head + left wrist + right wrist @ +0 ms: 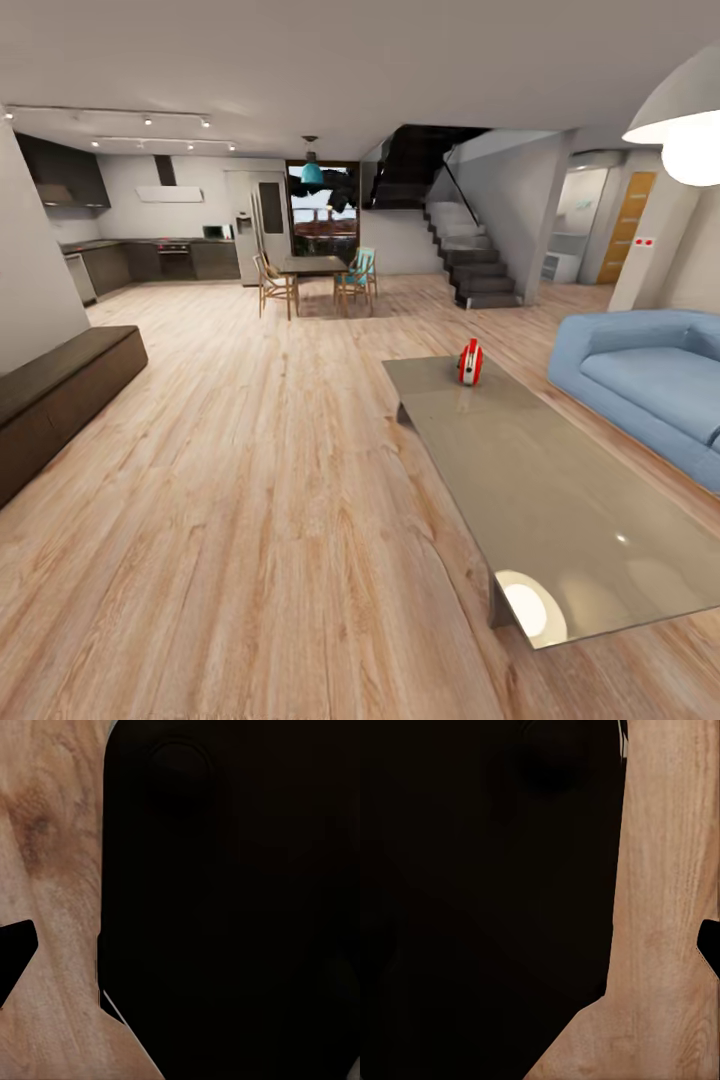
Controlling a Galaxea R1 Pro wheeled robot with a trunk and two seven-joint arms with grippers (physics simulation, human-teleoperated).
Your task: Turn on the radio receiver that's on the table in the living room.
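The radio receiver [470, 362] is small, red with a white trim band, and stands upright near the far end of the table [560, 500]. The table is low, long and has a glossy grey-taupe top. It sits on the light wood floor of the living room, ahead and to the right in the head view. In the left wrist view a dark finger tip [15, 958] pokes in at the frame's edge over the floor. The right wrist view has a similar dark tip [709, 943]. Whether either gripper is open or shut cannot be read.
A blue sofa [650, 385] runs along the table's right side. A dark low bench [60, 385] lines the left wall. A dining table with chairs [315, 275], a kitchen and stairs [475, 265] lie far behind. Broad wood floor [260, 500] stretches left of the table. Dark robot body [240, 907] fills both wrist views.
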